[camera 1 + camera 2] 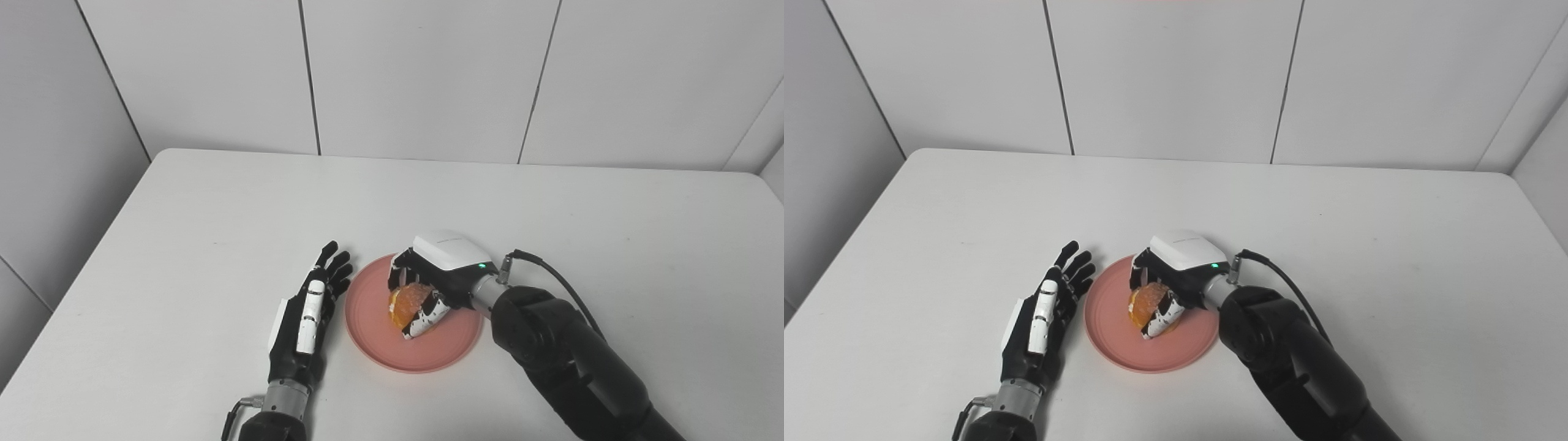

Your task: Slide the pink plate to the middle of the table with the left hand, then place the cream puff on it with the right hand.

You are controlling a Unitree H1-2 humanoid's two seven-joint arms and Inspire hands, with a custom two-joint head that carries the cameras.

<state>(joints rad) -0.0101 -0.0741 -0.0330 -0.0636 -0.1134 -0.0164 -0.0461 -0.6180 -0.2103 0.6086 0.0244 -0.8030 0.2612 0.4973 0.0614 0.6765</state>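
The pink plate (367, 318) lies on the white table near the front middle. My right hand (438, 272) is over the plate, its fingers closed around the orange-brown cream puff (406, 303), which sits at or just above the plate's surface. My left hand (312, 306) rests open on the table just left of the plate, fingers straight and pointing away from me, beside the plate's rim. The same scene shows in the right eye view, with the plate (1108, 324), the puff (1145, 301), the right hand (1176, 263) and the left hand (1044, 312).
The white table (551, 214) reaches to grey wall panels behind and at the left. My right forearm (569, 361) crosses the front right of the table, with a black cable (551, 272) at its wrist.
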